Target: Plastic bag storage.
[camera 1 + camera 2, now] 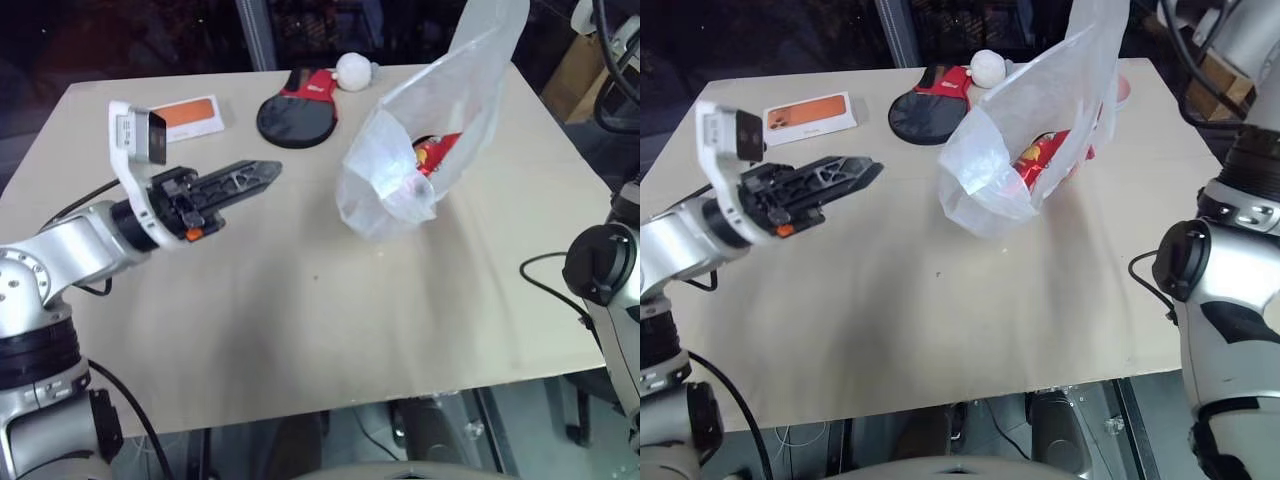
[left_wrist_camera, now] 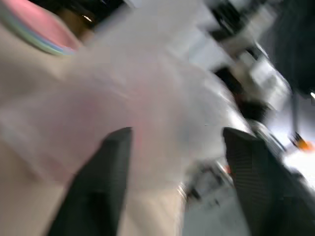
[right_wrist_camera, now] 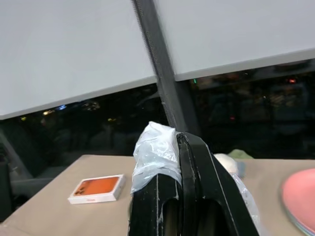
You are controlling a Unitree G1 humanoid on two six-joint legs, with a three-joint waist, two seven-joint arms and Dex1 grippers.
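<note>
R gripper clamped on plastic bag, hanging over table's far right. L gripper, fingers apart, empty, left of bag. Paddle, white ball, orange box lie beyond.

A pale beige table carries everything. Near its far edge lies a white box with an orange face, and beside it a black-and-red paddle with a white ball at its handle end. The plastic bag hangs above the tabletop, with a pink plate behind it.
</note>
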